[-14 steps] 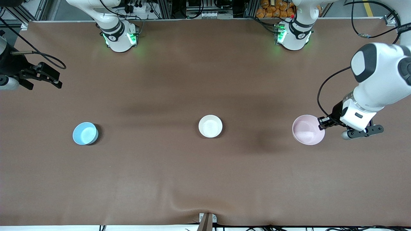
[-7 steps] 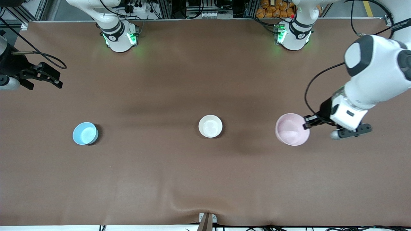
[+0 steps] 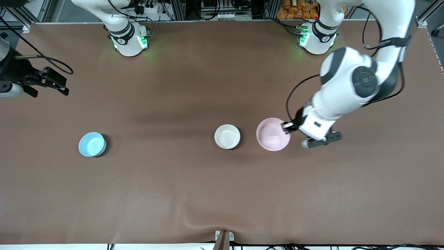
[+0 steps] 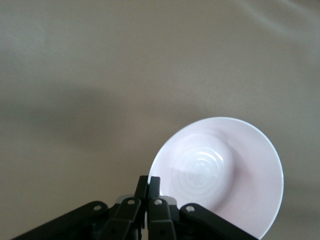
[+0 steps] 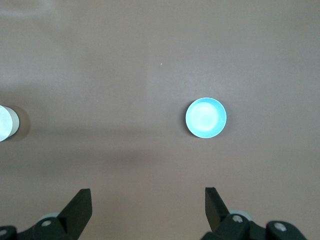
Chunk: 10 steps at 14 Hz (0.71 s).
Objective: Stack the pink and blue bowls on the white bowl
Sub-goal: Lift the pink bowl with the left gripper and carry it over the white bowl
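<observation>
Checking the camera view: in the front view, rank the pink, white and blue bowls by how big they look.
1. Pink bowl, largest, but it is lifted toward the camera, which may enlarge it.
2. Blue bowl and white bowl, too alike to rank.

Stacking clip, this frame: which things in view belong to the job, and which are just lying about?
Part of the job:
- pink bowl, held at its rim by the shut left gripper, in the air beside the white bowl
- white bowl, mid-table
- blue bowl, toward the right arm's end
- right gripper, open, waiting

Lying about:
- nothing else on the brown table cover
</observation>
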### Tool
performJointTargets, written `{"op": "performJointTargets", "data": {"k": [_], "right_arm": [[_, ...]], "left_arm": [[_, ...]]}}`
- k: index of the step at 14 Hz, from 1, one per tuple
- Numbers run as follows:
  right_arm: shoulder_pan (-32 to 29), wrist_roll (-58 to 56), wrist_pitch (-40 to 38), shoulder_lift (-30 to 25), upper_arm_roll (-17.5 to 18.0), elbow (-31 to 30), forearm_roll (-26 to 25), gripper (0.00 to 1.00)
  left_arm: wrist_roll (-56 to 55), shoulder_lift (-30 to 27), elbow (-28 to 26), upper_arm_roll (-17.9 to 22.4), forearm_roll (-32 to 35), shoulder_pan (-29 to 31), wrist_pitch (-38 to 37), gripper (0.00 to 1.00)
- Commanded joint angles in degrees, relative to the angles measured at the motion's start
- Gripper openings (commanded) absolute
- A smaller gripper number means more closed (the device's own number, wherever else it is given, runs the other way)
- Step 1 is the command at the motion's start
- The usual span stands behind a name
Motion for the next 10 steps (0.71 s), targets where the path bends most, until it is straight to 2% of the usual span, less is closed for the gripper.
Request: {"op": "performJointTargets", "data": {"k": [1,8,10], "right_arm": [[0.9,0.6,0.2,-0.1,-1.1,-0.2,0.0,1.0],[0.7,0.3,0.0,-0.1,-1.2,-0.1,-0.1,1.0],[0.2,0.3,0.3,0.0,-1.2,-0.1,-0.1,1.0]], "left_arm": [[-9.8,4.3,1.7,0.2,4.8,-5.2,2.3,0.0],[-18.9,13.0,1.3,0.7,8.7,-13.2,14.4,0.0],[-21.6,14.2,1.2,0.7,12.0,-13.8,15.2,0.0]]}}
